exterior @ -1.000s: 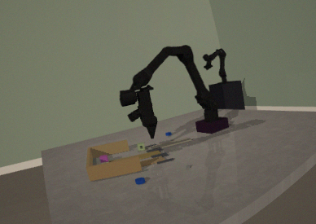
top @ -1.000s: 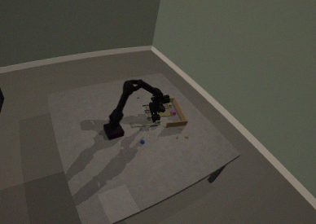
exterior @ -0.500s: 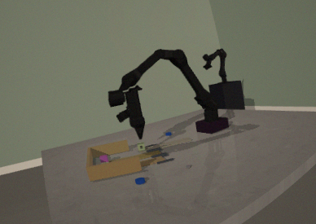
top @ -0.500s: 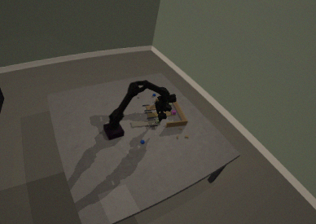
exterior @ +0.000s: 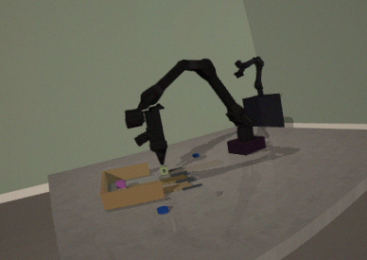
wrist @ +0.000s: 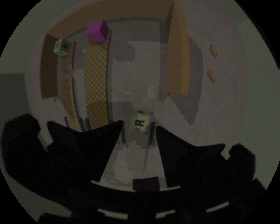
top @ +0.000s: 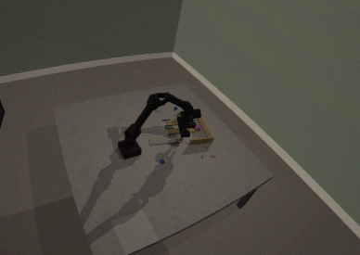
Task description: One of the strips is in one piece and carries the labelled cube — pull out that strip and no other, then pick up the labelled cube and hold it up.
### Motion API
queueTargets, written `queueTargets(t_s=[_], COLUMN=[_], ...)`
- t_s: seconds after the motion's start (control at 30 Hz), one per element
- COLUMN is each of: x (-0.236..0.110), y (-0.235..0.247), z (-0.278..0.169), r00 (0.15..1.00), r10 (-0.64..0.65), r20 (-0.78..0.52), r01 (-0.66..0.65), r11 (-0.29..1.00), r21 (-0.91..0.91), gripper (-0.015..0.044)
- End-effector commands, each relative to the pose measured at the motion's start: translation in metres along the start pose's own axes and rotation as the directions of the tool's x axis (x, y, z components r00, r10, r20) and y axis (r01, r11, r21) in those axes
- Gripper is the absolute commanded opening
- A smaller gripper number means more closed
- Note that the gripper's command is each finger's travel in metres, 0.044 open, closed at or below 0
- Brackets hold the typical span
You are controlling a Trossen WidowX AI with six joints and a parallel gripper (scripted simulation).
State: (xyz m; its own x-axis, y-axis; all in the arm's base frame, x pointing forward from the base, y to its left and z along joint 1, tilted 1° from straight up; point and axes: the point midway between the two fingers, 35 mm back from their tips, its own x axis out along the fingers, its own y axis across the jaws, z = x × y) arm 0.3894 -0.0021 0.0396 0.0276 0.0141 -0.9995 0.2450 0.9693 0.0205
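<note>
The small green-white labelled cube (wrist: 141,123) (exterior: 164,170) sits on a grey strip (wrist: 132,156) that reaches out of the wooden tray (wrist: 180,50) (exterior: 132,197) (top: 204,139). My gripper (wrist: 139,125) (exterior: 163,162) (top: 186,132) points straight down just above the cube. Its fingers stand half open on either side of the cube and do not clamp it. More strips (wrist: 94,83) lie side by side to the left, partly inside the tray. A magenta cube (wrist: 98,30) (exterior: 120,184) (top: 198,128) and another pale labelled cube (wrist: 62,46) lie in the tray.
A pale strip (top: 160,142) (exterior: 208,164) lies between tray and arm base (top: 128,148) (exterior: 245,146). Blue bits (top: 162,161) (exterior: 163,210) (exterior: 195,155) and small tan pieces (top: 207,156) (wrist: 212,48) lie on the table. A dark box (exterior: 263,110) stands behind the base.
</note>
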Motion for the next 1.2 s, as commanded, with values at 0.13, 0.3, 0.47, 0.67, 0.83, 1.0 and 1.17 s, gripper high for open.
queueTargets(t_s=[0.13,0.3,0.47,0.67,0.83,1.0,1.17], x=[0.014,0.022,0.03,0.038,0.035,0.035,0.033], y=[0.0,0.0,0.0,0.0,0.0,0.0,-0.001], z=[-0.001,-0.001,-0.002,-0.002,-0.002,-0.002,-0.004], r00=[1.0,1.0,1.0,1.0,1.0,1.0,1.0], r10=[-0.001,-0.001,-0.001,-0.001,-0.001,-0.001,-0.001], r20=[-0.003,-0.003,-0.003,-0.003,-0.003,-0.003,-0.003], r01=[0.001,0.001,0.001,0.001,0.001,0.001,0.001], r11=[1.0,1.0,1.0,1.0,1.0,1.0,1.0], r21=[-0.005,-0.005,-0.005,-0.005,-0.002,-0.002,-0.002], gripper=[0.025,0.025,0.025,0.025,0.0145,0.0112,0.0])
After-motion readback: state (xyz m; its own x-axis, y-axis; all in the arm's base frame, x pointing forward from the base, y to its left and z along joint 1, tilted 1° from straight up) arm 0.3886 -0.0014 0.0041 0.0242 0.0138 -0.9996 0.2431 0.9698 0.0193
